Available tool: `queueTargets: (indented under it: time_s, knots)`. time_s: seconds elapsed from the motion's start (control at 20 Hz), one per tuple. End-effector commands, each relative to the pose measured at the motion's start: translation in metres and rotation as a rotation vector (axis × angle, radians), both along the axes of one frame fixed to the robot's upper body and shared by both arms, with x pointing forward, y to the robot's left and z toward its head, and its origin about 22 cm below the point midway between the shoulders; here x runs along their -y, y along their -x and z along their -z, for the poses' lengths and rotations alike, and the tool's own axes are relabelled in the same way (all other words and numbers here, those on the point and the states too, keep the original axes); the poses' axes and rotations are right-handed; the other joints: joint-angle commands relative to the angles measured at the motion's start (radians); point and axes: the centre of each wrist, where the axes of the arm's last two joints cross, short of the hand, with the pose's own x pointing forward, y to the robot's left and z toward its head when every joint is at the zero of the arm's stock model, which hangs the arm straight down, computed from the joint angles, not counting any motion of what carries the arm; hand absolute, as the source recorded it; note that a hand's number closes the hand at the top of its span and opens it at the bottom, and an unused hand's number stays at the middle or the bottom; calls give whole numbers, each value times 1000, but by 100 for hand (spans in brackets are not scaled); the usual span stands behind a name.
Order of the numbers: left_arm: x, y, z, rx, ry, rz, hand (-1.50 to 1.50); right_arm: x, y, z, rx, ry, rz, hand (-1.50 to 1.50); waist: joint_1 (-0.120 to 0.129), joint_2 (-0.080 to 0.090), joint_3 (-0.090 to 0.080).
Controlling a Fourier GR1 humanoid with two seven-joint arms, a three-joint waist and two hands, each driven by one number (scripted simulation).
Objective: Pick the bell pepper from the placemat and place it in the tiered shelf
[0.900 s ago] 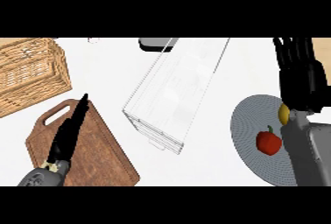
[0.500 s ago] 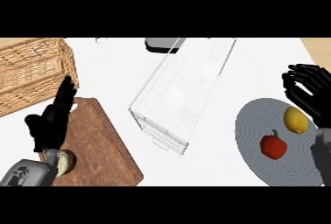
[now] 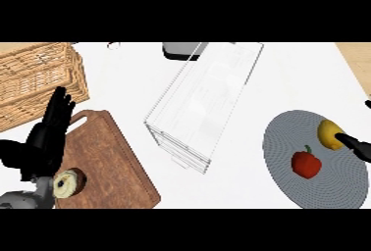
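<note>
A red bell pepper (image 3: 306,163) with a green stem lies on a round grey placemat (image 3: 288,131) at the right. Beside it on the mat is a yellow lemon (image 3: 330,133). My right hand (image 3: 356,145) shows only as a dark tip at the right edge, next to the lemon and apart from the pepper. A clear tiered shelf (image 3: 203,102) stands in the middle, running diagonally. At the lower left my left hand (image 3: 45,142) rests open, fingers pointing up, over the edge of a cutting board.
A wooden cutting board (image 3: 110,158) lies at the lower left with a bagel (image 3: 69,183) on it. A wicker basket (image 3: 35,78) fills the upper left corner. A dark object (image 3: 181,49) sits behind the shelf at the far edge.
My right hand has drawn off to the right, leaving the mat with the pepper and lemon uncovered. The left hand has shifted slightly left, uncovering more of the board.
</note>
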Motion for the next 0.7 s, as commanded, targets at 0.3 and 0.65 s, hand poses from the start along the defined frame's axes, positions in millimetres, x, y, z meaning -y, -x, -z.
queueTargets:
  time_s: [0.3,0.65]
  knots:
    - [3,2,-3,-4,18,5,0,-27,14,-76,-402,570,-225,-150,15,1,-5]
    - [12,-7,-8,12,13,31,0,-65,6,-101,-647,916,-116,-150,40,9,-4]
